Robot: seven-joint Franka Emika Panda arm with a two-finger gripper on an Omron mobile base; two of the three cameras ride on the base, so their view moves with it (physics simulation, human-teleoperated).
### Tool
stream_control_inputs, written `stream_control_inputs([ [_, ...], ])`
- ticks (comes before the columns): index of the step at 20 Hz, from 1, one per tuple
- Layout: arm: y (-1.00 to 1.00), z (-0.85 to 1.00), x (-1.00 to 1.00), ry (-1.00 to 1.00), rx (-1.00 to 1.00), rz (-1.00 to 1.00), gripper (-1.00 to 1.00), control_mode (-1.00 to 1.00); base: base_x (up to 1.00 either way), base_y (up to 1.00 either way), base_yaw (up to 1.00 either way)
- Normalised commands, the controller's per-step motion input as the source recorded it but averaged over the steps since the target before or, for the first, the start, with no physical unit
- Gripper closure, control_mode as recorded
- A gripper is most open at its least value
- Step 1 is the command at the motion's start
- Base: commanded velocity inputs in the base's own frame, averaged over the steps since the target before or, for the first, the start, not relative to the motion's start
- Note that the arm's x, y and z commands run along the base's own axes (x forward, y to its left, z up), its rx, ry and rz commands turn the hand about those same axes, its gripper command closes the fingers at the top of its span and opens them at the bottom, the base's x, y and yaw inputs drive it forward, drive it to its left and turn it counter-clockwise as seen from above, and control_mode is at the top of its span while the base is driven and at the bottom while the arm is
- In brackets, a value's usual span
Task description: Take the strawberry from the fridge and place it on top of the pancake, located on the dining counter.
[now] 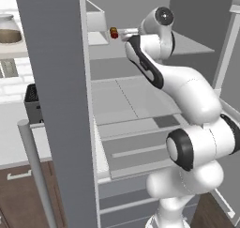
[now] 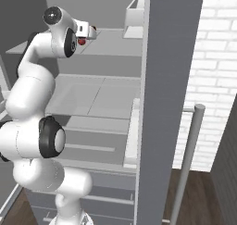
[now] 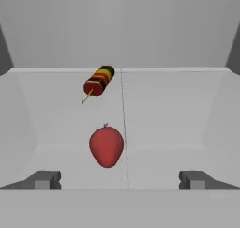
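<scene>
Small bright red strawberry (image 3: pixel 107 146), roundish, tapering to a point at the bottom, with a tiny stalk on top. Lying on the grey upper shelf (image 3: pixel 173 114) inside the tall matte grey fridge (image 1: pixel 58 105), near the front edge of the shelf and about midway between its side walls. In the right base view seen as a small red spot (image 2: pixel 82 41) just under the white hand of the arm.

Behind the strawberry, closer to the back edge of the same shelf, a short skewer with red, yellow and dark pieces on a thin stick (image 3: pixel 99 81), well apart from the fruit. In the left base view visible as a small reddish-brown piece (image 1: pixel 113 33) just beside the hand.

Gripper (image 3: pixel 119 180) pointed into the fridge at shelf height, with the two small dark fingers (image 3: pixel 44 179) spread wide apart, one at each side of the hand view. Nothing held between them and nothing touched. Strawberry between the two fingers in line, but a little further in, not in contact with either.

Fridge doors open, with a long slim handle (image 2: pixel 187 161) standing at the right.
</scene>
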Motion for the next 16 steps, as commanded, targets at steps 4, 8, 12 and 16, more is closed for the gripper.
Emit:
stream_control_inputs([
  [4,0.07,-0.06,0.34,0.04,0.0,0.0,-1.0,-1.0,0.0,0.0,0.0],
  [8,0.21,-0.15,0.19,0.01,0.0,0.0,-1.0,-1.0,0.0,0.0,0.0],
  [12,0.16,-0.07,0.31,0.03,0.0,0.0,-1.0,-1.0,0.0,0.0,0.0],
  [16,0.0,0.0,0.53,0.01,0.0,0.0,-1.0,-1.0,0.0,0.0,0.0],
])
